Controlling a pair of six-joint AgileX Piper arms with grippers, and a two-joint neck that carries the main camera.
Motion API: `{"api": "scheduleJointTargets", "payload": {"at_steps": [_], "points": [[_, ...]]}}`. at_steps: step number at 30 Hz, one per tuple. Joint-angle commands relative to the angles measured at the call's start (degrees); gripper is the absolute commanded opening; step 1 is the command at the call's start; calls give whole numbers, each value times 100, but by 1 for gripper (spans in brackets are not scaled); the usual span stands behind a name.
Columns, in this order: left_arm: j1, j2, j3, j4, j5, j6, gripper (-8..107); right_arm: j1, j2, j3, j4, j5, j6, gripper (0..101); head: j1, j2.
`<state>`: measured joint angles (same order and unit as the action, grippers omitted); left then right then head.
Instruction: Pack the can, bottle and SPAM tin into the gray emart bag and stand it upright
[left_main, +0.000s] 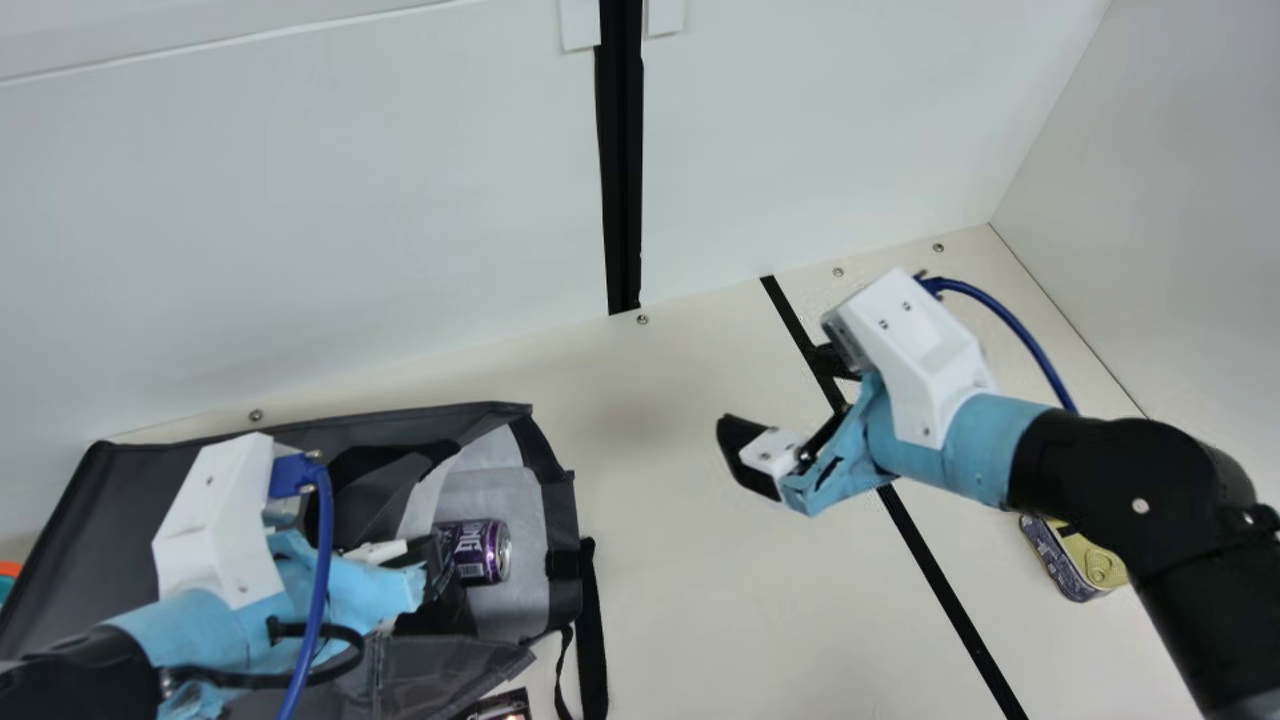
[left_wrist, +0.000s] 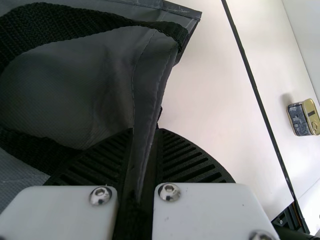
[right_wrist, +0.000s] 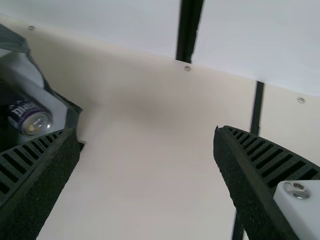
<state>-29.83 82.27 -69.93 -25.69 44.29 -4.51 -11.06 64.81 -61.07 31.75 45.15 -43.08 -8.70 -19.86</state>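
Above the table (left_main: 655, 600), the right gripper (left_main: 772, 392) hangs spread; the left gripper (left_main: 436, 578) pinches the gray bag (left_main: 120, 520); the can (left_main: 482, 550) lies inside.

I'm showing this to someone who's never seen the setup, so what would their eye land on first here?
Probably the big gray bag lying at the left, with a purple can just inside its open mouth and the left gripper pinching its fabric. Then the right gripper, open above the table, and the SPAM tin off to the right.
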Motion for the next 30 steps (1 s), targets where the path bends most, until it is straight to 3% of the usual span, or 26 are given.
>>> {"api": "scheduleJointTargets", "payload": {"at_steps": [1,16,30], "points": [[0,0,0,0,0,0,-8,-61,-124,6,-512,-18,395,95,-130,-14],[0,0,0,0,0,0,-8,-498,-823,-113,-2092,413,1914,95,-130,-14],[0,0,0,0,0,0,-8,-949,-1261,-521,-3149,1132,2681,95,-130,-14]]}}
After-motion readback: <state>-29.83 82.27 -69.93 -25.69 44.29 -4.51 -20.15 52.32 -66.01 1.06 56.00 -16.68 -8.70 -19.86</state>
